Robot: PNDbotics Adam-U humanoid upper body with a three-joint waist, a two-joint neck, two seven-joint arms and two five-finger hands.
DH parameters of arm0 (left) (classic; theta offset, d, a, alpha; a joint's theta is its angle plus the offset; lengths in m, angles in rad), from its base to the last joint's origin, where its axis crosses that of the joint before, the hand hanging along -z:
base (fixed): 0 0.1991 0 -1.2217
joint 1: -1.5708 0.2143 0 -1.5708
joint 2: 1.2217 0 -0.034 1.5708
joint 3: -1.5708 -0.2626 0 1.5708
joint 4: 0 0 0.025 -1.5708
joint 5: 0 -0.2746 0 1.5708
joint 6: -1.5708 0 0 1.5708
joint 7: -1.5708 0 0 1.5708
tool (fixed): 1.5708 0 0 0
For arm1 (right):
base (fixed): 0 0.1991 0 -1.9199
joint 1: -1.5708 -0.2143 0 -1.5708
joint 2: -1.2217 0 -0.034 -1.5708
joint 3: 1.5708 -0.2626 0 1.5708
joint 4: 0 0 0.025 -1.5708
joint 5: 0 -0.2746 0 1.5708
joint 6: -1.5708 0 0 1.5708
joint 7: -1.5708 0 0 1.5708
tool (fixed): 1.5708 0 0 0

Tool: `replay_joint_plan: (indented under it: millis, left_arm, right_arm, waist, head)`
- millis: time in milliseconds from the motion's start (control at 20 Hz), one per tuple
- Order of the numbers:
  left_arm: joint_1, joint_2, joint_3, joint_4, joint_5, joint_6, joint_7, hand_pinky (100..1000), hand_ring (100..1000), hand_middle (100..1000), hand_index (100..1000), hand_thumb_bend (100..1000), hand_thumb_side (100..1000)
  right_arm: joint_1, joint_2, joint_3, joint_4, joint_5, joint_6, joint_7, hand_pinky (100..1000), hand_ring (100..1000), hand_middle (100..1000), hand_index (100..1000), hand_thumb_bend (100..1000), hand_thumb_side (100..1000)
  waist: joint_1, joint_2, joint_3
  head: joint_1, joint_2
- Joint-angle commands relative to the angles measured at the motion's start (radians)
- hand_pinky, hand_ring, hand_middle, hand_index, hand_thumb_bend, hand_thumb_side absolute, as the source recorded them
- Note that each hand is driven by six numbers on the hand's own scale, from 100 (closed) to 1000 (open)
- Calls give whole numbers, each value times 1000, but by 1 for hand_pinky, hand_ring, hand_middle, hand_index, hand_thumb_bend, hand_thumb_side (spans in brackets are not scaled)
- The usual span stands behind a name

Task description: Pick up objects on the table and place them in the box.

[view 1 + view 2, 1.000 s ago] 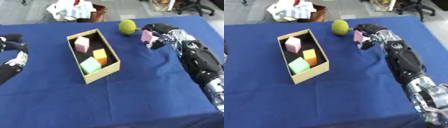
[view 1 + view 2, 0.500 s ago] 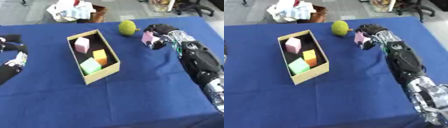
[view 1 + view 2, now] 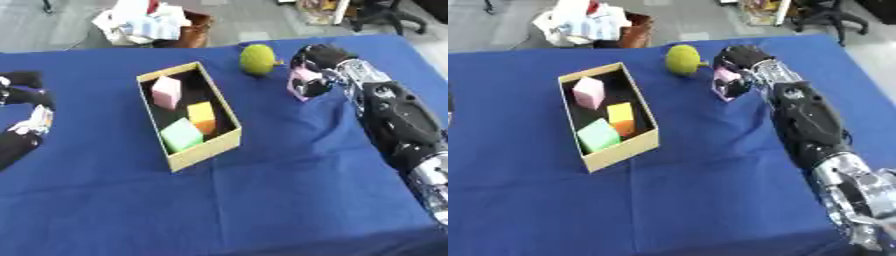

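Note:
An open cardboard box (image 3: 226, 145) lies on the blue table, holding a pink block (image 3: 166, 91), an orange block (image 3: 201, 112) and a green block (image 3: 181, 135). A yellow-green round fruit (image 3: 257, 59) sits at the far side, right of the box. My right hand (image 3: 318, 60) is just right of the fruit, its fingers curled round a small pink block (image 3: 303, 76), near the cloth. My left hand (image 3: 26, 90) rests at the left edge of the left eye view; its fingers are hard to make out.
Beyond the table's far edge stand a brown basket (image 3: 194, 31) with white cloths and a black chair base (image 3: 376, 10). The blue cloth (image 3: 262, 200) stretches bare in front of the box.
My right hand with the pink block has hardly shifted, staying beside the fruit. The box and its blocks have not moved.

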Motion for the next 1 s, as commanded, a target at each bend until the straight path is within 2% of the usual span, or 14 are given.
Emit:
replay_joint_plan:
  millis: [50,150,200,250,300,450,750,1000]
  left_arm:
    - [-7,17,10,-16,1,0,5,797,671,700,835,135,615]
    - [-7,17,10,-16,1,0,5,798,671,700,835,135,614]
    - [-7,17,11,-16,1,0,5,798,671,700,835,134,615]
    - [-7,17,10,-16,1,0,5,798,671,700,835,134,615]
    - [-7,17,10,-16,1,0,5,798,671,699,835,134,615]
    - [-6,17,11,-16,0,0,5,798,671,699,835,134,616]
    - [-5,17,11,-16,0,1,6,799,670,699,835,133,618]
    - [-5,17,11,-16,0,0,5,799,670,698,835,133,619]
  right_arm:
    - [-3,-22,-1,-9,9,-8,-39,320,483,517,641,100,241]
    - [-4,-22,3,-18,10,-16,-57,361,513,542,669,100,252]
    - [-4,-23,6,-17,12,-18,-52,495,644,670,805,100,277]
    - [-6,-23,8,-14,13,-19,-32,681,813,836,953,100,287]
    - [-8,-23,9,-14,12,-20,-8,785,895,915,990,100,276]
    - [-10,-28,4,-25,1,-4,37,914,982,995,1000,100,256]
    - [-2,-46,-20,-12,-41,82,43,966,1000,1000,1000,100,256]
    - [3,-55,-34,25,-83,156,23,966,1000,1000,1000,100,308]
  waist:
    - [3,-11,0]
    - [2,-11,-1]
    - [2,-11,-1]
    - [2,-11,-2]
    - [1,-12,-2]
    - [1,-12,-2]
    - [0,-11,-2]
    - [0,-9,-3]
  head:
    - [-3,-10]
    - [-3,-10]
    - [-3,-9]
    - [-4,-9]
    - [-4,-9]
    - [-5,-9]
    - [-7,-9]
    - [-8,-10]
